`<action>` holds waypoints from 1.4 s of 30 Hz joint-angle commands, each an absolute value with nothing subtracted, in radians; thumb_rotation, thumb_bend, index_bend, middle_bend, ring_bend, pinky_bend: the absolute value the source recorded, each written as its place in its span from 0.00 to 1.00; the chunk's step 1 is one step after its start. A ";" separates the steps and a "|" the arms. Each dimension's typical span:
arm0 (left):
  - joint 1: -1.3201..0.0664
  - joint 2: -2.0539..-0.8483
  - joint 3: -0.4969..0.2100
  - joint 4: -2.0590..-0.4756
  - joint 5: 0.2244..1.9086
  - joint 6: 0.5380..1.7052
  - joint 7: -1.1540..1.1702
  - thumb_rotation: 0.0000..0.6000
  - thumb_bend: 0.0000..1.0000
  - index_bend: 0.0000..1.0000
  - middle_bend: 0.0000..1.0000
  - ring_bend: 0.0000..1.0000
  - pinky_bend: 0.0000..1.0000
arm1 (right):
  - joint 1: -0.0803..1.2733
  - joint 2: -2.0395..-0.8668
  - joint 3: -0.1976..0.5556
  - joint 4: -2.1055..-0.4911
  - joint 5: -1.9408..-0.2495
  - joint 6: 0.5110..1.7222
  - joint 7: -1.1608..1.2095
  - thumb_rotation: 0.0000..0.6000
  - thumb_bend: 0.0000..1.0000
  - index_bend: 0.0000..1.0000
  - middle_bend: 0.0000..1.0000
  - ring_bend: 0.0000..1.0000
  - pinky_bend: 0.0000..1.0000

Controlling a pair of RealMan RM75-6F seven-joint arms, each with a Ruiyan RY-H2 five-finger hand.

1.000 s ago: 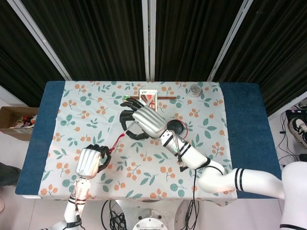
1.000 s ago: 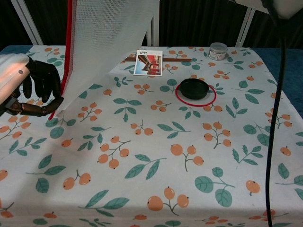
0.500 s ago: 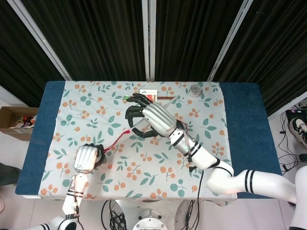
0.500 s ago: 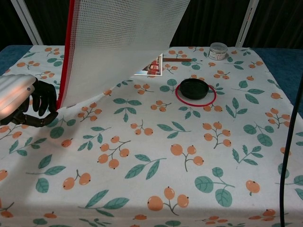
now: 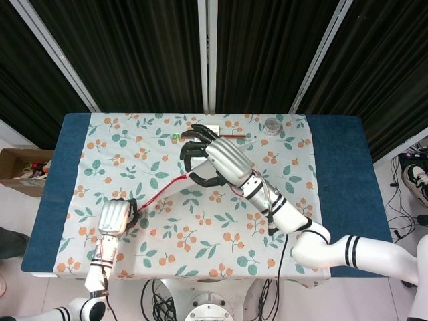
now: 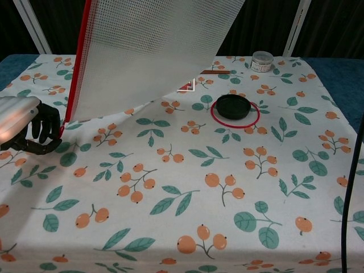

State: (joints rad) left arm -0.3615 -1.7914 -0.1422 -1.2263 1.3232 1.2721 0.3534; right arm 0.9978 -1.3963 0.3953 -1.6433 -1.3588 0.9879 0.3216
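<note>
Floral tablecloth below: left hand and right hand both pinch the red-edged mesh sheet between them.

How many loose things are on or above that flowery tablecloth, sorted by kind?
Mesh bag with red edge, held up by both hands: 1
Black round lid: 1
Red ring around the lid: 1
Small jar: 1
Picture card, partly hidden: 1
Brown stick: 1
Total: 6
</note>
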 commanded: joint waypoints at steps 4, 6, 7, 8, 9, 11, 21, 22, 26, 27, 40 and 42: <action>-0.356 -1.766 -0.154 -1.277 1.322 1.288 0.310 1.00 0.30 0.54 0.57 0.51 0.60 | 0.994 -1.402 0.374 -1.640 -1.390 1.002 0.319 1.00 0.51 0.89 0.39 0.15 0.08; -0.353 -1.746 -0.165 -1.314 1.322 1.293 0.271 1.00 0.21 0.37 0.47 0.43 0.56 | 0.986 -1.409 0.351 -1.641 -1.423 1.019 0.312 1.00 0.51 0.89 0.39 0.15 0.08; -0.351 -1.729 -0.175 -1.341 1.322 1.299 0.244 1.00 0.16 0.26 0.40 0.37 0.52 | 0.978 -1.416 0.332 -1.637 -1.451 1.038 0.301 1.00 0.50 0.89 0.38 0.15 0.08; -0.350 -1.715 -0.183 -1.359 1.324 1.306 0.228 1.00 0.13 0.21 0.35 0.32 0.49 | 0.971 -1.422 0.315 -1.634 -1.474 1.052 0.292 1.00 0.50 0.89 0.38 0.15 0.08; -0.349 -1.702 -0.191 -1.375 1.328 1.316 0.218 1.00 0.11 0.18 0.31 0.28 0.46 | 0.964 -1.427 0.296 -1.632 -1.500 1.066 0.284 1.00 0.50 0.89 0.38 0.15 0.08; -0.345 -1.670 -0.208 -1.405 1.338 1.346 0.215 1.00 0.09 0.16 0.27 0.25 0.43 | 0.944 -1.435 0.248 -1.621 -1.559 1.096 0.262 1.00 0.49 0.87 0.37 0.15 0.08; -0.302 -1.557 -0.236 -1.513 1.332 1.444 0.262 1.00 0.08 0.15 0.25 0.22 0.38 | 0.839 -1.400 0.037 -1.550 -1.716 1.152 0.209 1.00 0.39 0.62 0.28 0.11 0.05; -0.296 -1.550 -0.233 -1.512 1.332 1.451 0.259 1.00 0.08 0.15 0.25 0.22 0.38 | 0.829 -1.385 0.018 -1.549 -1.715 1.140 0.197 1.00 0.36 0.58 0.27 0.09 0.04; -0.275 -1.524 -0.225 -1.499 1.322 1.462 0.243 1.00 0.05 0.15 0.25 0.22 0.34 | 0.817 -1.296 -0.034 -1.600 -1.659 1.027 0.117 1.00 0.18 0.23 0.13 0.01 0.00; -0.271 -1.517 -0.223 -1.495 1.318 1.462 0.239 1.00 0.04 0.15 0.25 0.22 0.33 | 0.816 -1.272 -0.040 -1.623 -1.631 0.992 0.090 1.00 0.10 0.11 0.07 0.00 0.00; -0.184 -1.346 -0.186 -1.515 1.274 1.438 0.083 1.00 0.02 0.21 0.21 0.19 0.26 | 0.652 -1.074 -0.056 -1.727 -1.451 1.035 0.213 1.00 0.00 0.00 0.00 0.00 0.00; -0.169 -1.334 -0.182 -1.507 1.268 1.444 0.067 1.00 0.02 0.21 0.21 0.19 0.26 | 0.610 -1.060 -0.053 -1.708 -1.440 1.085 0.252 1.00 0.01 0.00 0.00 0.00 0.00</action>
